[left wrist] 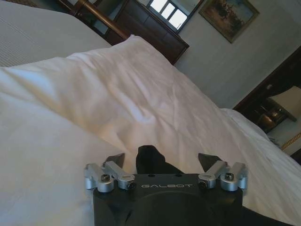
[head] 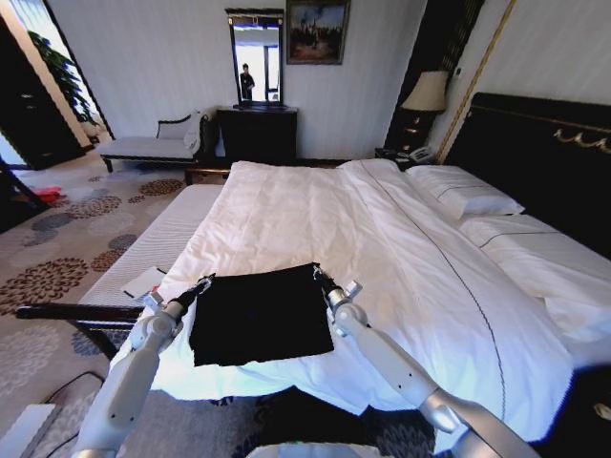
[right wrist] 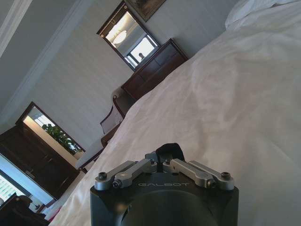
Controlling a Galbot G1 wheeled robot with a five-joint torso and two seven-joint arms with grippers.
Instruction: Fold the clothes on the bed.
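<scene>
Clothes (head: 260, 315) on bed (head: 315, 219) near edge; pillows (head: 465, 194) far right.

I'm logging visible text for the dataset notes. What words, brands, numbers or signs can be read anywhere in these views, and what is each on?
"GALBOT" on the black body of the left gripper, in the left wrist view.
"GALBOT" on the black body of the right gripper, in the right wrist view.
No lettering can be read on the black T-shirt as it lies on the bed.
The framed picture on the wall is too small to show any text.
</scene>
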